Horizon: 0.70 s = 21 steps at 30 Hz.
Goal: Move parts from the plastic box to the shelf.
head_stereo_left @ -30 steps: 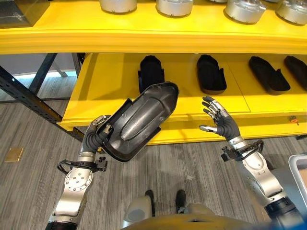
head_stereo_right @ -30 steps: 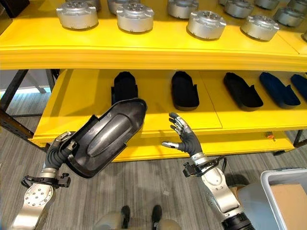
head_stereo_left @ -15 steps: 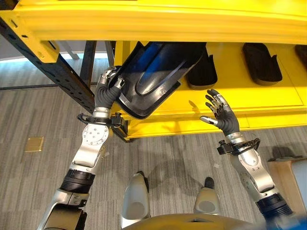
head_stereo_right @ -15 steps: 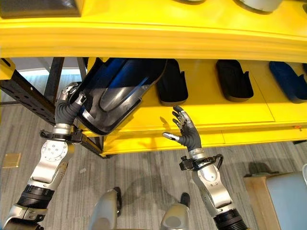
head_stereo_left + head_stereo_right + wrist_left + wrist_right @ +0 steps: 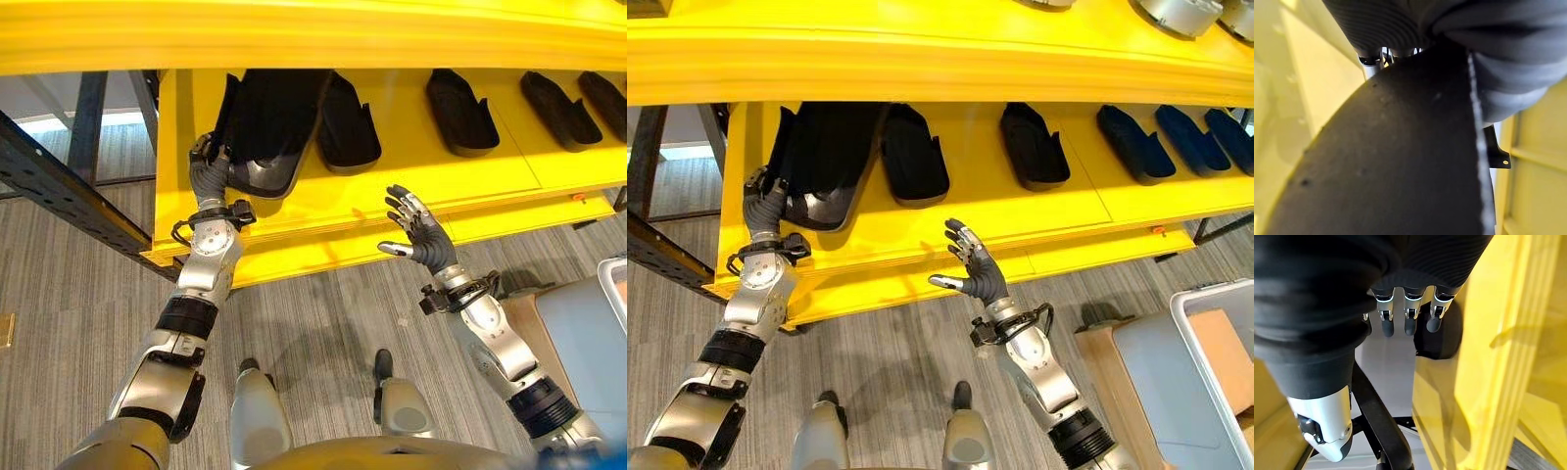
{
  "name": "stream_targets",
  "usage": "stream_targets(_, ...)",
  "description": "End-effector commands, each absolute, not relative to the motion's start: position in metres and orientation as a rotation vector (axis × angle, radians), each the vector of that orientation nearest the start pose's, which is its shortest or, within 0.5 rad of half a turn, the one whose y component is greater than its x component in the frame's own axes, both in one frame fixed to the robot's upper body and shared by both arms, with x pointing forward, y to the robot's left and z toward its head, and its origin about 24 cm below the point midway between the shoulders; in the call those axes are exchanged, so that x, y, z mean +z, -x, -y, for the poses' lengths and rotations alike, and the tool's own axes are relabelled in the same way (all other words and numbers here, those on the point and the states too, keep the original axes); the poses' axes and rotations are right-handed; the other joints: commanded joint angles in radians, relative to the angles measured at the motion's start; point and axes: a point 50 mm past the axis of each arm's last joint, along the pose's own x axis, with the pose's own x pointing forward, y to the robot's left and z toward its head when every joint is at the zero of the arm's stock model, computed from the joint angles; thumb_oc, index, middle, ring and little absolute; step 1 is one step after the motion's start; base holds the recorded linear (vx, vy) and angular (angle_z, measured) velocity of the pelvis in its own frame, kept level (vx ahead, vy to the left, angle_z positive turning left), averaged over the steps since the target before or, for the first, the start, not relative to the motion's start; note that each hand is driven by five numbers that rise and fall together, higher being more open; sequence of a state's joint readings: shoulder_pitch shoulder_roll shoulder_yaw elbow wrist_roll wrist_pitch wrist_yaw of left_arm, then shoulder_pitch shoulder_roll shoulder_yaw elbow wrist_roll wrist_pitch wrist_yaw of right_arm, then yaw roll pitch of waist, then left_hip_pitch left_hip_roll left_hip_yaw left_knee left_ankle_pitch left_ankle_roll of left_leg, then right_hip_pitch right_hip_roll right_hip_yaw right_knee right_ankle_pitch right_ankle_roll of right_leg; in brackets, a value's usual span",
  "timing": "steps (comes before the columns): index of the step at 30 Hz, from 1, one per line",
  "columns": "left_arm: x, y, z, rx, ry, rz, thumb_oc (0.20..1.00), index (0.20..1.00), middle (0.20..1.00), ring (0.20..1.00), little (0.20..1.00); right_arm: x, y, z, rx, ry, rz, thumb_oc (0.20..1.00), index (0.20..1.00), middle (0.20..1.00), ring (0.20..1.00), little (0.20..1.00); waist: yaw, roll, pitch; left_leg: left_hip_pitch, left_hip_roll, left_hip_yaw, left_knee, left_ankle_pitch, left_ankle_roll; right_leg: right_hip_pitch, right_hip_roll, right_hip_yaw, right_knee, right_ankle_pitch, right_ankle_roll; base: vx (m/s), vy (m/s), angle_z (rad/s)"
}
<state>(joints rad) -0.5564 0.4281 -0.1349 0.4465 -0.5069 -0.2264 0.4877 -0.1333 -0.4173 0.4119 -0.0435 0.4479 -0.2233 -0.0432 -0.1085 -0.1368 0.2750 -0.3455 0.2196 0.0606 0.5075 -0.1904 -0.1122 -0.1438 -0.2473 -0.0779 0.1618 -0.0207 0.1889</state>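
In front of the shelf point(image 5: 411, 186), the right hand point(image 5: 421, 238) hangs with fingers spread and empty, while the left hand point(image 5: 208, 174) grips the near end of a large black part point(image 5: 269, 127) held just above the lower shelf board at its left end. The left wrist view adds the part's dark curved surface up close. Further along the board lie five smaller dark parts point(image 5: 348, 132), well apart, under the yellow upper shelf point(image 5: 940, 59); a grey box point(image 5: 1215, 362) stands on the floor to the right.

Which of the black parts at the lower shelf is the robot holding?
The leftmost black part, at the left end of the yellow lower shelf: the left hand grips its near end. The other parts in the row lie free; the right hand hovers open.
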Motion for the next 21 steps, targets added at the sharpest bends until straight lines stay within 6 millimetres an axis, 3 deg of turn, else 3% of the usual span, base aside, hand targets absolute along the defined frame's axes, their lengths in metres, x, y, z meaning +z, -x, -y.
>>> stream_targets(1, 0.177, -0.354, -0.226, 0.475, 0.276, 0.47, 0.2, 0.2, 0.2, 0.2, 0.2, 0.096, -0.247, 0.125, 0.418, -0.094, 0.289, 1.0, 1.0, 1.0, 1.0, 1.0, 0.018, 0.013, -0.02, 0.032, 0.064, -0.067, -0.055, 0.078, -0.048, -0.075, -0.003, 0.049, 0.165, -0.015, -0.009, -0.08, -0.056, 0.1)
stream_targets(11, 0.187, -0.353, -0.246, 0.592, 0.338, 0.505, 0.2, 0.2, 0.2, 0.2, 0.2, 0.096, -0.242, 0.128, 0.411, -0.111, 0.289, 1.0, 1.0, 1.0, 1.0, 1.0, 0.013, -0.002, -0.01, -0.024, 0.091, -0.106, -0.029, 0.083, -0.06, -0.137, 0.023, 0.042, 0.232, -0.039, -0.018, -0.03, -0.057, 0.05)
stream_targets(21, 0.2, -0.37, -0.26, 0.637, 0.294, 0.444, 0.2, 0.2, 0.2, 0.2, 0.2, 0.097, -0.241, 0.131, 0.415, -0.115, 0.299, 1.0, 1.0, 1.0, 1.0, 1.0, -0.001, -0.011, 0.003, -0.082, 0.102, -0.133, 0.009, 0.083, -0.062, -0.189, 0.03, 0.03, 0.287, -0.057, -0.022, -0.01, -0.021, 0.04)
